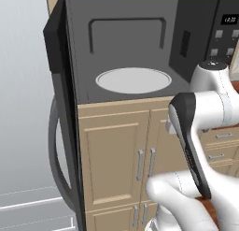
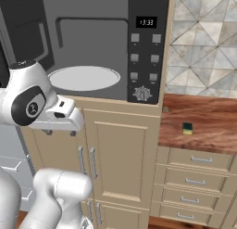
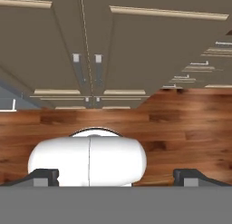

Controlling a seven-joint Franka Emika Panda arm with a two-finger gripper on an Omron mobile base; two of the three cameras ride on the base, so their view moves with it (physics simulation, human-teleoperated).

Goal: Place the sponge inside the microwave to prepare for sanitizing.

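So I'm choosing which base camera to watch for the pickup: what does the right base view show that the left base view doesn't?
Right base view alone: the sponge lying on the wooden counter beside the microwave, plus the tiled wall. Left base view alone: the open microwave door, seen edge-on. Both: the microwave's grey interior, its white turntable, the control panel and the cabinet doors below.

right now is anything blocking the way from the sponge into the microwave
Nothing visible does. The microwave door is swung open and the turntable is bare. The sponge lies on the wooden counter right of the control panel.
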